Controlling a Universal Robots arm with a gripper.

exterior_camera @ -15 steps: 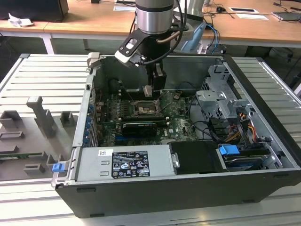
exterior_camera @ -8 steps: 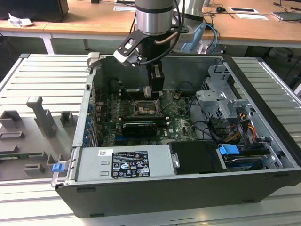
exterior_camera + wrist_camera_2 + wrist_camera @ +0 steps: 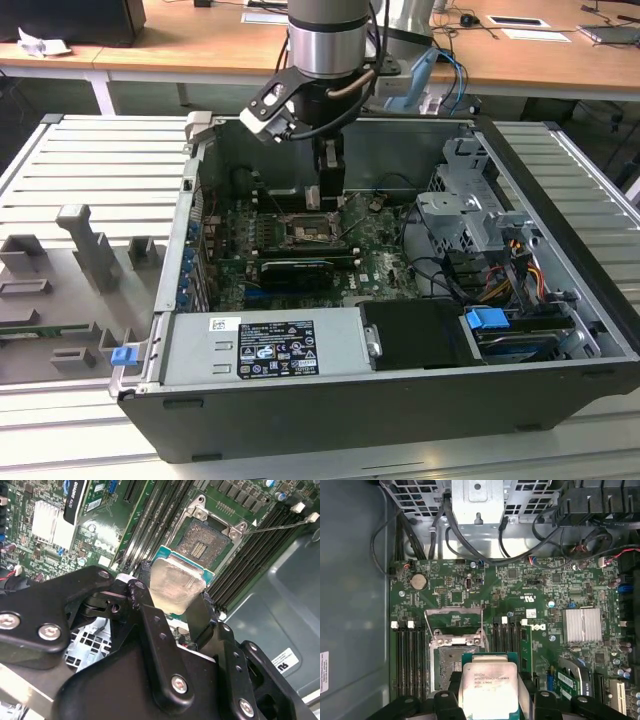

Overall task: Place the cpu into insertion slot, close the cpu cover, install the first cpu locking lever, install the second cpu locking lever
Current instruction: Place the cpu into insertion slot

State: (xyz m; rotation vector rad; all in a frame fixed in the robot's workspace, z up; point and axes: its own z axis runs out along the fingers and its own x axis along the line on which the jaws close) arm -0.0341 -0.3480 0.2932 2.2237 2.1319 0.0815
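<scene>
Step 1 in hand: gripper (image 3: 176, 592) is clamped on the cpu (image 3: 175, 580) by its edges, chip held above the insertion slot (image 3: 207, 542) and not seated. In the exterior view the gripper sits at 12 o'clock of the slot. The cpu cover (image 3: 455, 612) looks swung up and the slot bare. Seating likely calls for the chip square and level. The open PC case (image 3: 330, 420) lies on a ribbed grey table (image 3: 90, 170), with a fixture tray (image 3: 60, 290) at 9 o'clock and desks (image 3: 200, 50) at 12.
</scene>
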